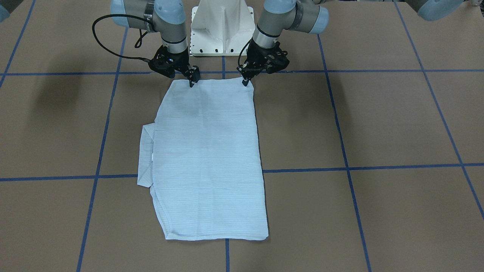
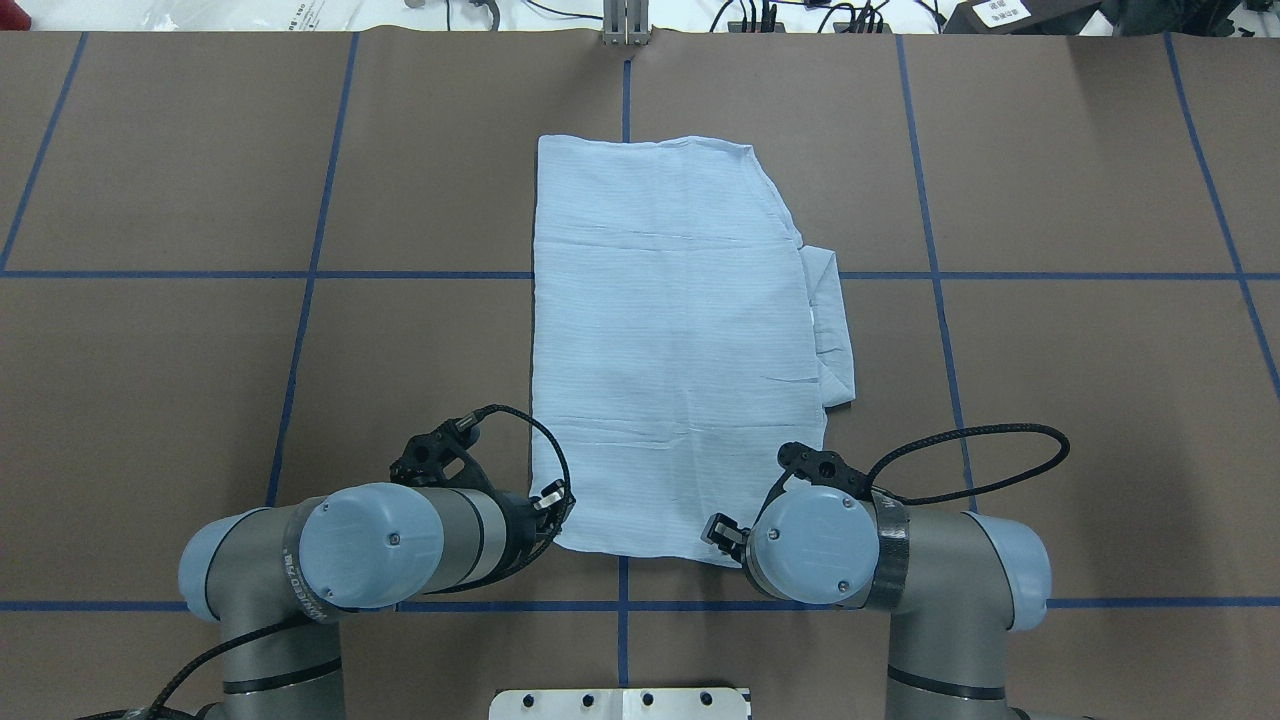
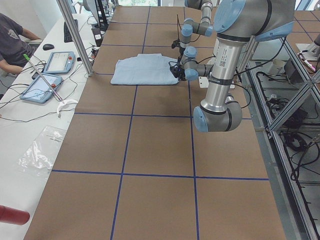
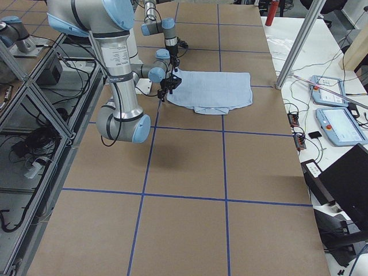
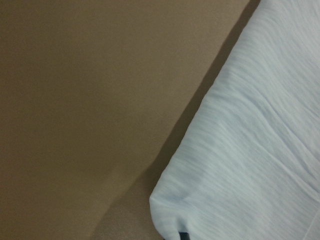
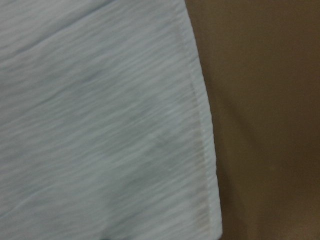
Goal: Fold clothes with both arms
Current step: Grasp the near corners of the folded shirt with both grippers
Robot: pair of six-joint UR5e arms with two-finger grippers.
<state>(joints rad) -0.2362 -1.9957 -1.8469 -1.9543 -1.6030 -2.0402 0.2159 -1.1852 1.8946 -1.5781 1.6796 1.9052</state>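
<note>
The clothes are one pale blue shirt (image 1: 210, 158) (image 2: 670, 340), folded into a long flat rectangle on the brown table. A folded sleeve part (image 1: 145, 155) (image 2: 832, 330) sticks out along one long side. Both arms reach down to the shirt's short edge nearest the robot base. My left gripper (image 1: 246, 82) (image 2: 553, 503) is pinched shut on one corner of that edge. In the left wrist view that corner (image 5: 170, 205) is raised slightly, with a shadow under it. My right gripper (image 1: 192, 82) (image 2: 720, 530) is open at the other corner. The right wrist view shows cloth, its hem (image 6: 200, 140) and the brown table.
The white pedestal base (image 1: 222, 28) stands just behind the grippers. Blue tape lines (image 1: 348, 166) divide the table into squares. In the exterior left view a seated person (image 3: 10, 42), tablets (image 3: 60, 62) and a metal post (image 3: 75, 35) are beside the table's far long edge.
</note>
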